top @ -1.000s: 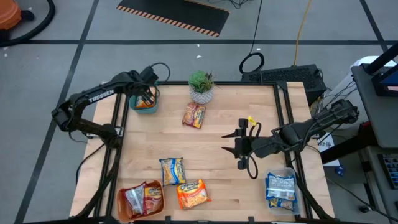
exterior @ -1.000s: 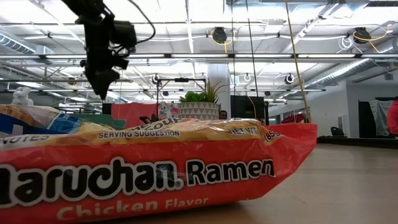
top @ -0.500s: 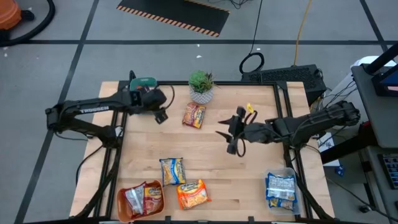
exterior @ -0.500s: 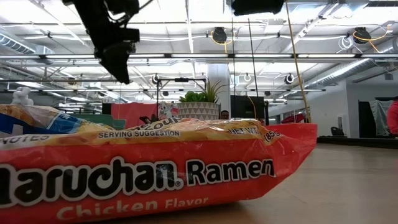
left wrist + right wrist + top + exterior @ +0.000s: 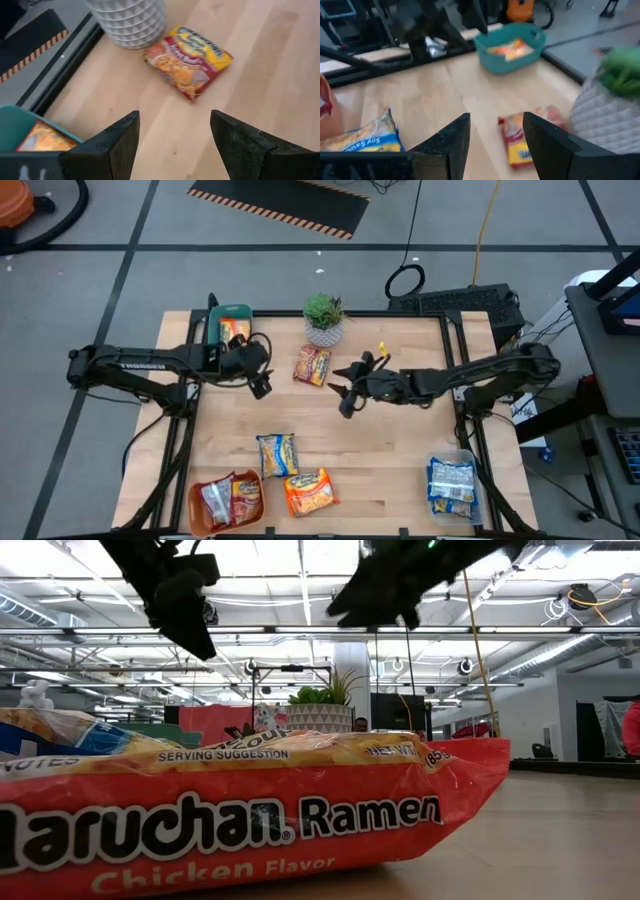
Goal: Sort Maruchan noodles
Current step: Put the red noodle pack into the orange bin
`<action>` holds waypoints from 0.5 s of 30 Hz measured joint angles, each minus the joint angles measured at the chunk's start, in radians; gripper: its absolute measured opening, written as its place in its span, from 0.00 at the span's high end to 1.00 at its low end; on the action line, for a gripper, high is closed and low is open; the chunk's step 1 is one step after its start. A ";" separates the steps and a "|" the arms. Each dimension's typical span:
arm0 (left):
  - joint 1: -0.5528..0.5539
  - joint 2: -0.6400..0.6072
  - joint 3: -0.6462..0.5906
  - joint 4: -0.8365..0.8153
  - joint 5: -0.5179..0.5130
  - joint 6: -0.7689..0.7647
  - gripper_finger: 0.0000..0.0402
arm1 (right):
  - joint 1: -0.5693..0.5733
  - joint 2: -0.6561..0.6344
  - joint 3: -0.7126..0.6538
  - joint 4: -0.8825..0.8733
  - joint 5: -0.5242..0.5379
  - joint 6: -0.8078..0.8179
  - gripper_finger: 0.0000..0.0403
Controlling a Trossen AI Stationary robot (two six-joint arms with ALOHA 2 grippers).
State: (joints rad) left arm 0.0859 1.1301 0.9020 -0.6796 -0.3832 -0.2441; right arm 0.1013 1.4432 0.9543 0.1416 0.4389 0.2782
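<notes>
A dark red noodle packet (image 5: 312,365) lies flat on the table near the potted plant, also in the left wrist view (image 5: 189,67) and right wrist view (image 5: 520,140). My left gripper (image 5: 262,383) (image 5: 175,135) hovers open to its left, beside the teal bin (image 5: 232,325), which holds an orange packet (image 5: 42,137). My right gripper (image 5: 340,397) (image 5: 495,135) hovers open to the red packet's right. A blue-and-yellow packet (image 5: 277,453) and an orange packet (image 5: 308,490) (image 5: 250,810) lie flat near the table's near edge.
The potted plant (image 5: 323,318) stands at the far edge, close to the red packet. An orange bin (image 5: 205,515) with packets sits at the near left corner. A clear bin (image 5: 452,483) with blue packets sits at the near right. Bare wood lies between the grippers and the near packets.
My left gripper has moved off the teal bin toward the table's right and near side, closer to the red packet. My right gripper has travelled from the table's right toward its left and far side, also toward the red packet. No packet on the table has moved.
</notes>
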 joint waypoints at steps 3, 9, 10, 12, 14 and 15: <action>-0.038 0.000 0.000 0.001 0.007 -0.001 0.38 | -0.025 0.077 0.000 0.032 -0.052 0.026 0.56; -0.126 -0.006 0.000 0.002 0.076 -0.022 0.38 | -0.065 0.222 0.000 0.063 -0.100 -0.040 0.56; -0.143 -0.007 0.000 0.005 0.076 -0.018 0.38 | -0.066 0.245 0.000 0.075 -0.101 -0.052 0.56; -0.164 -0.007 0.000 0.003 0.075 -0.004 0.38 | -0.068 0.289 0.000 0.089 -0.103 -0.055 0.55; -0.176 -0.011 0.000 0.003 0.071 -0.002 0.38 | -0.075 0.328 0.001 0.103 -0.103 -0.036 0.53; -0.182 -0.014 0.000 0.003 0.071 -0.007 0.38 | -0.081 0.346 0.000 0.102 -0.103 -0.023 0.52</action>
State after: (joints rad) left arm -0.0956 1.1160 0.9020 -0.6763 -0.3126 -0.2511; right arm 0.0207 1.7889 0.9547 0.2440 0.3359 0.2556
